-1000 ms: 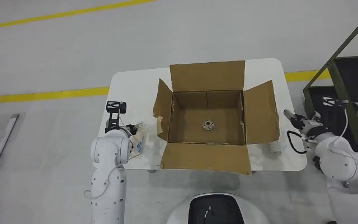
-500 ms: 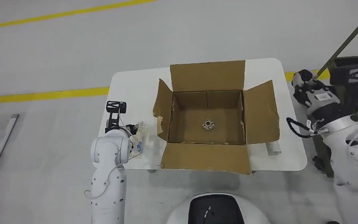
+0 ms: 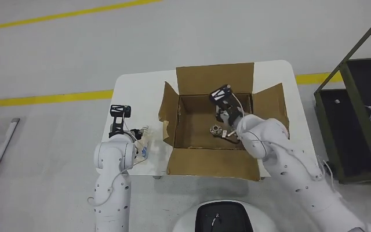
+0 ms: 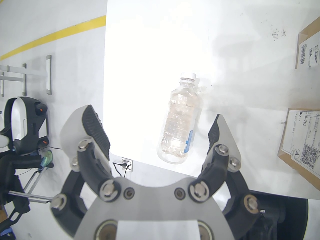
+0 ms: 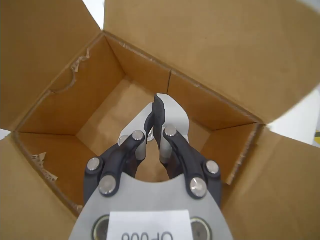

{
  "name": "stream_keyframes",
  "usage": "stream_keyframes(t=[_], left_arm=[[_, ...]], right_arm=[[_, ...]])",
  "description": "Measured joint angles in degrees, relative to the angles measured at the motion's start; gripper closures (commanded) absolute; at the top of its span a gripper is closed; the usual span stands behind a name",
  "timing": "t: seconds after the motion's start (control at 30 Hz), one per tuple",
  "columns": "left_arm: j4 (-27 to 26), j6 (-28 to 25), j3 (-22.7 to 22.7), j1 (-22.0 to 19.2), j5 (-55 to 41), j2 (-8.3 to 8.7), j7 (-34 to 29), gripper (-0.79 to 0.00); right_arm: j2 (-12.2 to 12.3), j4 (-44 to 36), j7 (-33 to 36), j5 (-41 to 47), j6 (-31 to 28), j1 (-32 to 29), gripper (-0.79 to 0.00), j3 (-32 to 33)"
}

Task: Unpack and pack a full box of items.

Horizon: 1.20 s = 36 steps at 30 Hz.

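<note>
Currently the right fingers [image 5: 158,112], pressed together near the metal part [image 3: 215,129], could knock it aside unopened; left fingers [image 4: 94,129] are spread.

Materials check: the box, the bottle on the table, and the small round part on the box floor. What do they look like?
Box: brown corrugated cardboard, matte, with torn, fibrous edges on the flaps.
Bottle: clear thin plastic, glossy, with ribbed walls and a white cap.
Round part: probably metal, greyish with a sheen; too small to be sure.
</note>
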Motion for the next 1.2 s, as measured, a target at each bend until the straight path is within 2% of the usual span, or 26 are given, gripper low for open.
stream_keyframes(t=[0.13,0.2,0.57,0.67,0.8,0.83,0.87,0.93,0.97,1.0,1.2], left_arm=[[0.0,0.0,0.0,0.0,0.0,0.00,0.0,-0.785],[0.0,0.0,0.0,0.0,0.0,0.00,0.0,-0.785],[0.0,0.0,0.0,0.0,0.0,0.00,0.0,-0.785],[0.0,0.0,0.0,0.0,0.0,0.00,0.0,-0.785],[0.0,0.0,0.0,0.0,0.0,0.00,0.0,-0.785],[0.0,0.0,0.0,0.0,0.0,0.00,0.0,-0.785],[0.0,0.0,0.0,0.0,0.0,0.00,0.0,-0.785],[0.0,0.0,0.0,0.0,0.0,0.00,0.0,-0.785],[0.0,0.0,0.0,0.0,0.0,0.00,0.0,-0.785],[0.0,0.0,0.0,0.0,0.0,0.00,0.0,-0.785],[0.0,0.0,0.0,0.0,0.0,0.00,0.0,-0.785]], right_arm=[[-1.4,9.1,-1.0,2.3,1.2,3.4,0.000,-3.1],[-1.6,11.1,-1.5,2.8,1.3,4.0,0.000,-3.6],[-1.6,10.3,-1.7,2.0,0.2,3.5,0.000,-4.0],[-1.7,8.2,1.3,-1.1,-0.3,3.3,0.000,-5.4],[-2.6,8.6,6.0,-4.7,1.9,4.8,0.000,-8.9],[-3.1,9.6,7.5,-5.0,2.5,5.7,-0.009,-10.1],[-3.5,10.6,8.5,-4.9,3.0,6.5,-0.083,-10.9],[-4.4,13.3,10.3,-4.8,4.1,8.4,-0.111,-12.5],[-4.8,14.5,10.8,-4.8,4.5,9.2,-0.206,-13.1],[-5.1,15.7,11.1,-4.6,4.9,9.9,-0.243,-13.6],[-7.2,23.3,10.9,-2.2,5.1,13.6,-0.305,-15.2]])
